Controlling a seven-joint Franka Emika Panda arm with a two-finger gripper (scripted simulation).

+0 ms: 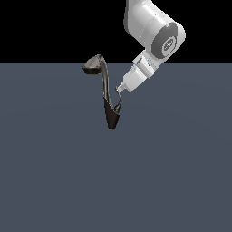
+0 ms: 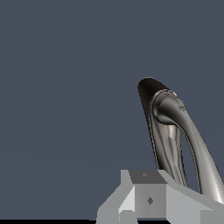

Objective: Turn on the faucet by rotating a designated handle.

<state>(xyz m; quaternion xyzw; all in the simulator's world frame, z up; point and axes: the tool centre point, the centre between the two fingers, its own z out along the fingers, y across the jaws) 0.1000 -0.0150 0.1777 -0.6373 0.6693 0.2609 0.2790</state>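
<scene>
The dark metal faucet [image 1: 111,115] stands on its tapered base, and its slim neck curves up to the wide spout head [image 1: 93,65] on the exterior view's left. The thin hooked handle [image 1: 119,102] branches up from the base on the exterior view's right. My gripper [image 1: 120,89] points down at an angle, with its tip right at the handle's upper end. The jaws look shut with nothing held between them. In the wrist view the faucet [image 2: 168,131] rises from its dark base just past my grey fingers [image 2: 148,199]. Which of its stems is the handle, I cannot tell there.
The faucet stands on a flat blue-grey floor [image 1: 54,172] that fills most of both views, with black beyond its edge. The white arm [image 1: 154,31] comes down from the top on the exterior view's right.
</scene>
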